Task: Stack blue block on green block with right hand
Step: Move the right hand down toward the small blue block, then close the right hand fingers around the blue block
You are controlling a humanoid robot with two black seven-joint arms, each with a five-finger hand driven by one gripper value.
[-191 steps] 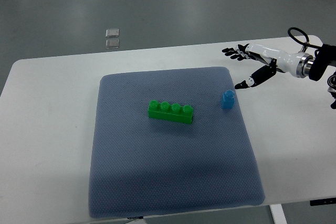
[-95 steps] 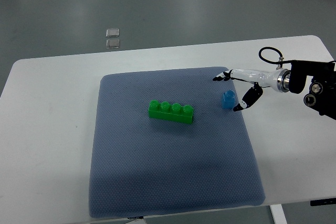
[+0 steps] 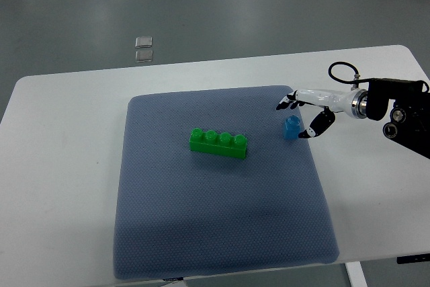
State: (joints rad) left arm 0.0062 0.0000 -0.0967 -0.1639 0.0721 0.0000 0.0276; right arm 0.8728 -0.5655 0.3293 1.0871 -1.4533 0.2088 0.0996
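**Right hand bracketing the blue block, not yet closed**

The blue block [image 3: 291, 128] stands upright on the grey mat [image 3: 201, 233], near the mat's right edge, well apart from the green block [image 3: 218, 143] that lies toward the mat's middle. I read the green block's long axis as running roughly left to right across the picture, tilted a little, with four studs on top.

My right hand [image 3: 300, 118] comes in from the right edge and sits right around the blue block: the fingers [image 3: 287, 104] reach past it on the far side and the thumb [image 3: 316, 127] hangs just beside it on the near right. The hand is spread, holding nothing; I cannot tell whether any fingertip is touching the block.

So the block lies between fingers and thumb, slightly toward the left of the palm, and the green block lies further left still, along the same line as the arm's reach. In my judgement the pinch comes next, then a carry leftward over the studs. The left arm is out of view.

All this sits on the white table [image 3: 60, 166].
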